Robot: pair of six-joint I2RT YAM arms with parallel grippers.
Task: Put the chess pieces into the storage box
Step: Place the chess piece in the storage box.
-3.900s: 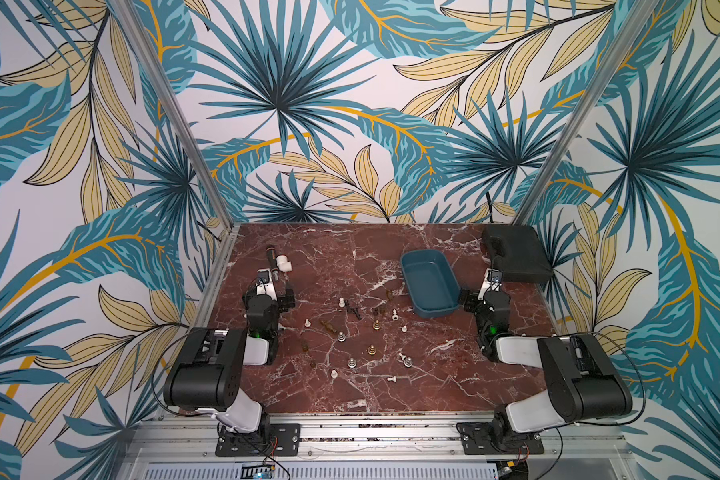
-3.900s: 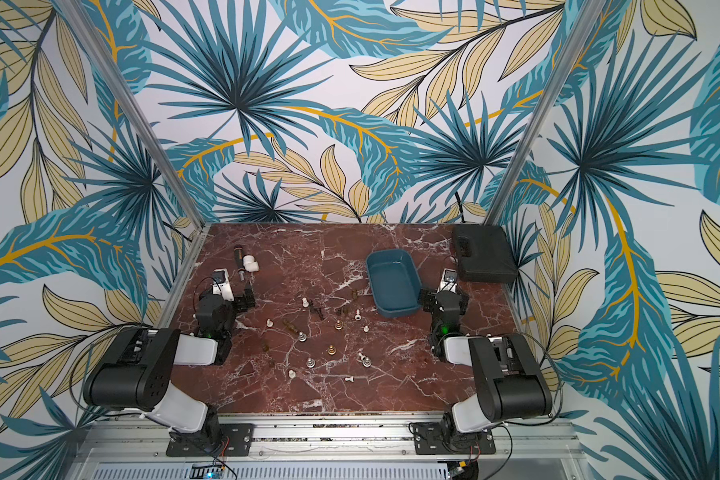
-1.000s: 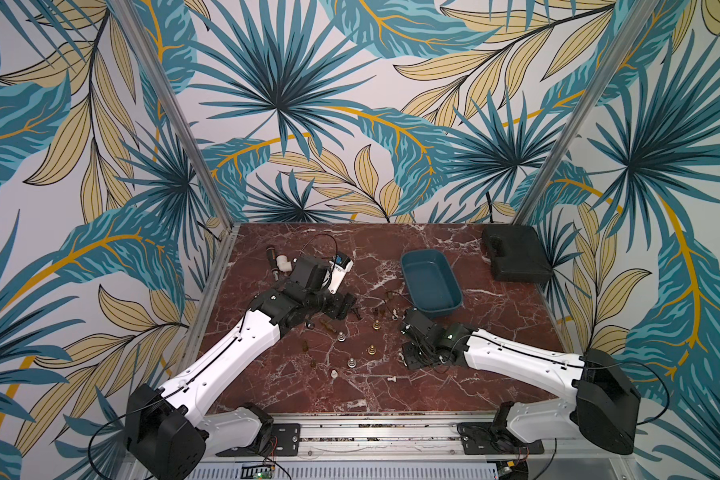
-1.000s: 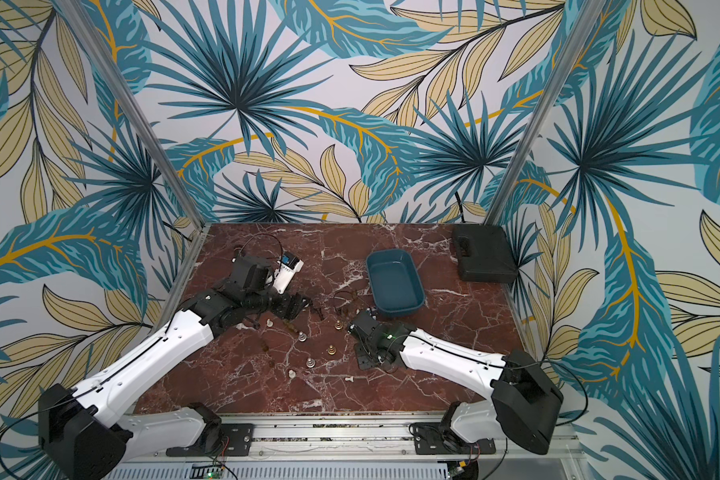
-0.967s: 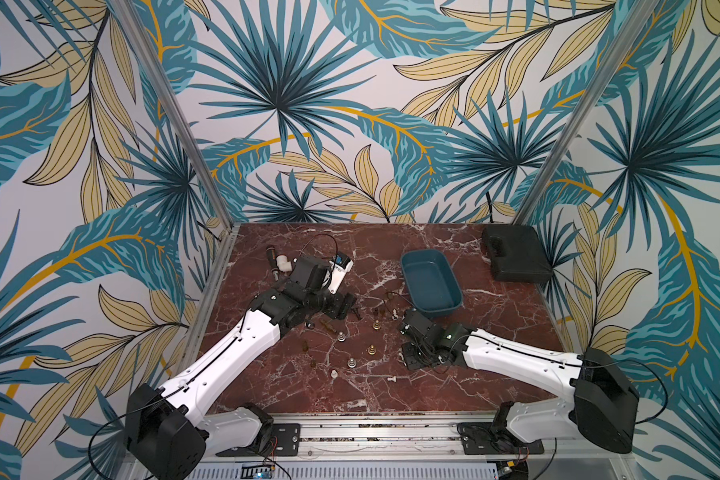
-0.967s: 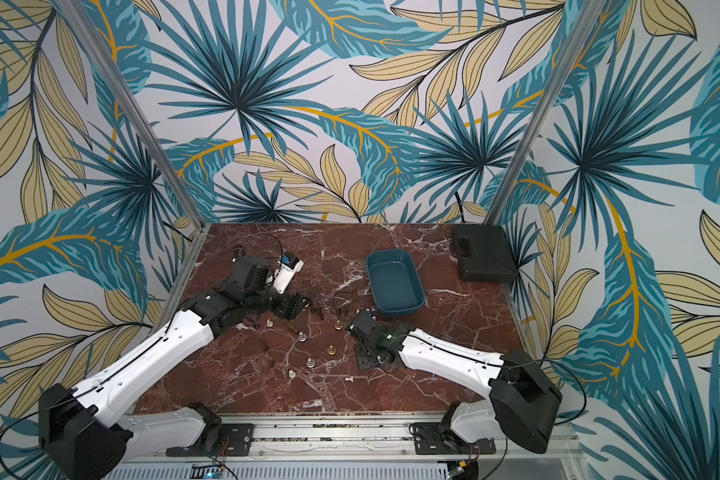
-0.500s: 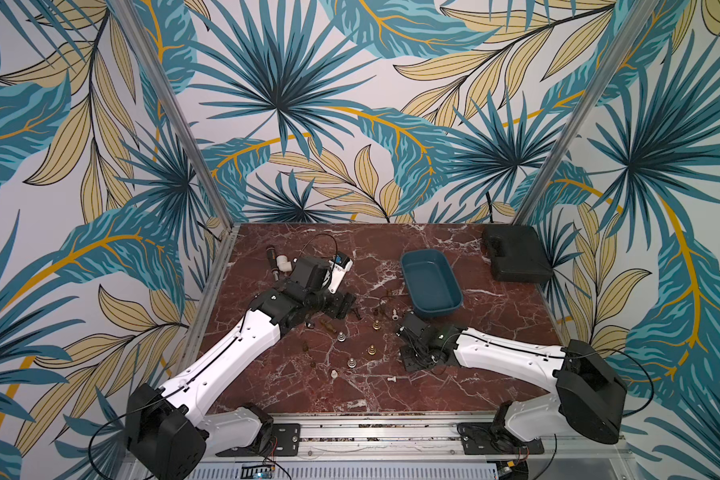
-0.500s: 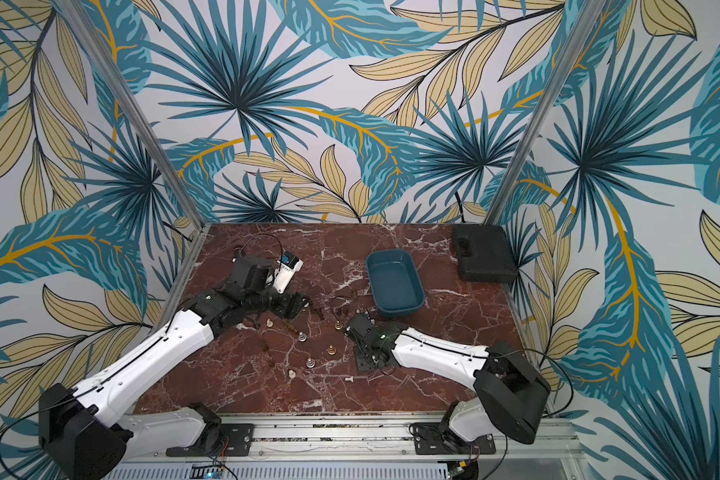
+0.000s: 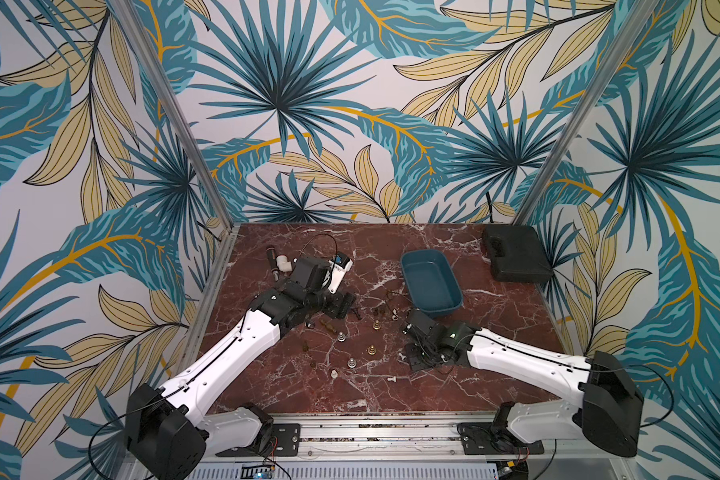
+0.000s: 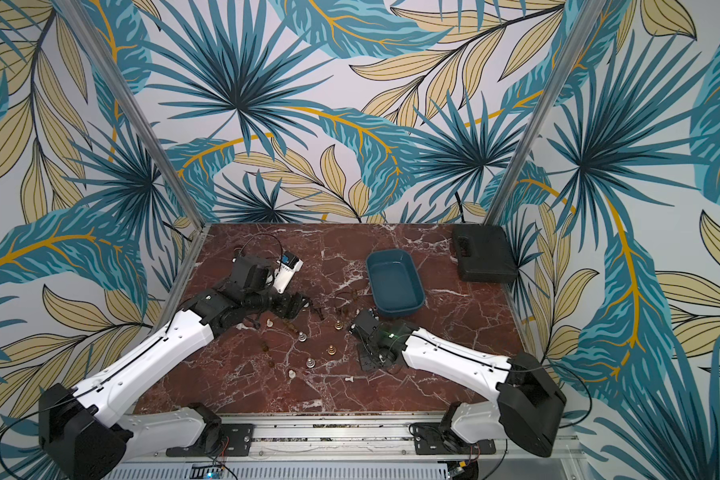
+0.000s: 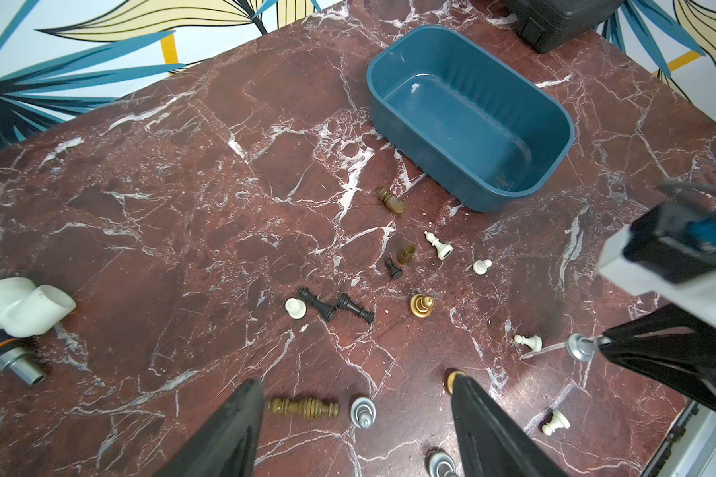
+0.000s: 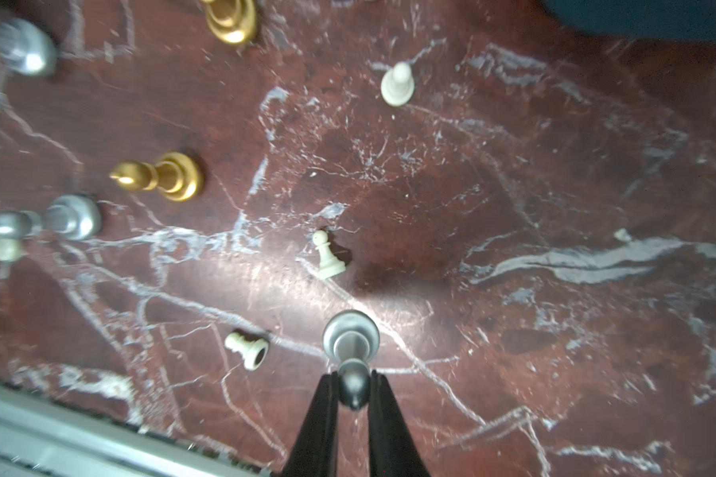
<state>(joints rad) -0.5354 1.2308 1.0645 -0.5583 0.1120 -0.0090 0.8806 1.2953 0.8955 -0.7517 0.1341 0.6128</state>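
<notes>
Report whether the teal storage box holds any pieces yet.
Empty: in the left wrist view the storage box shows only its bare floor.

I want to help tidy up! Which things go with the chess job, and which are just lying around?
For the job: chess pieces on the table, blue storage box, silver piece pinched in the right end effector.

Just lying about: black case, white pipe elbow, stick tool.

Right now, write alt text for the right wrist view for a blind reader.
The right gripper is shut on the head of a silver chess piece, against a red marble table. Close by are a small white pawn and a toppled white piece; a gold piece is farther off.
</notes>
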